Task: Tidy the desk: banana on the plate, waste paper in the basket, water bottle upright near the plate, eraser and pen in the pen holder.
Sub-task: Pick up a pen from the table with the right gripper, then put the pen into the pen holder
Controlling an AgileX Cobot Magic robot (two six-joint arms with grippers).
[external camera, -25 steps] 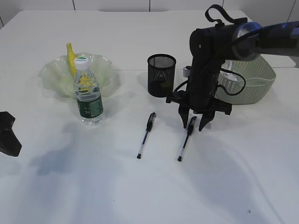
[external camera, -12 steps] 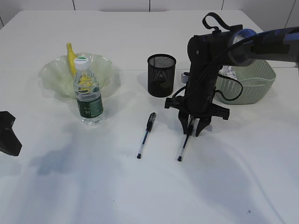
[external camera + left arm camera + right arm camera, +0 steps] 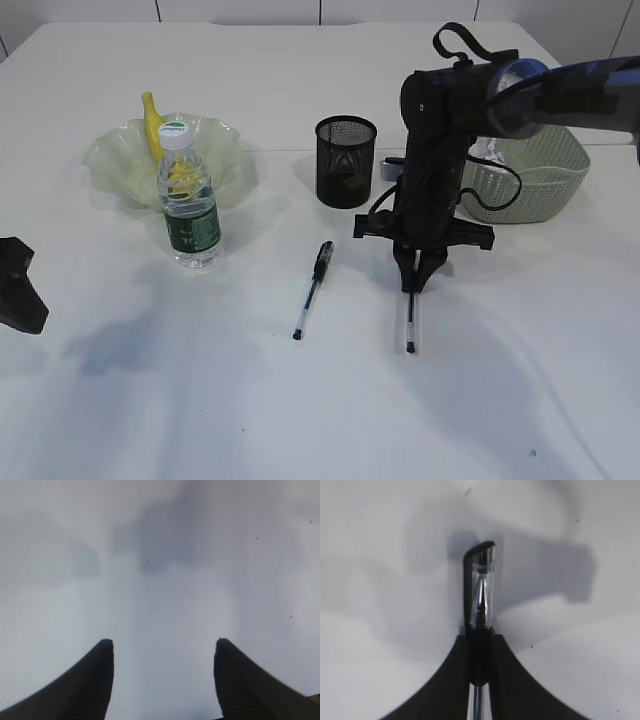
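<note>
Left gripper (image 3: 162,652): at the near left edge of the white table (image 3: 300,420), fingers spread apart with nothing between them, only bare tabletop beneath.
Held pen (image 3: 409,318): a clear-barrelled pen with a dark cap, its lower end toward the camera and its capped end pinched in the gripper above; whether the tip touches the table cannot be told.
Right gripper (image 3: 416,283): pointing down at mid-table, fingers clamped tight around the pen's grip section; the wrist view shows the cap (image 3: 481,580) sticking out just past the fingertips.
Second pen (image 3: 312,289): lying flat on the table left of the held one, apart from it, untouched.
Water bottle (image 3: 188,200): standing upright with its white cap on, just in front of the plate.
Pen holder (image 3: 345,160): black mesh cup upright behind the pens, left of the right arm; a pale object shows dimly through the mesh at its bottom.
Plate (image 3: 110,155): ruffled pale green glass dish at far left, behind the bottle.
Banana (image 3: 152,122): resting in the plate, one end rising over the rear rim.
Basket (image 3: 545,175): sage-green, at far right behind the arm.
Waste paper (image 3: 487,150): a white scrap visible inside the basket's left end.
</note>
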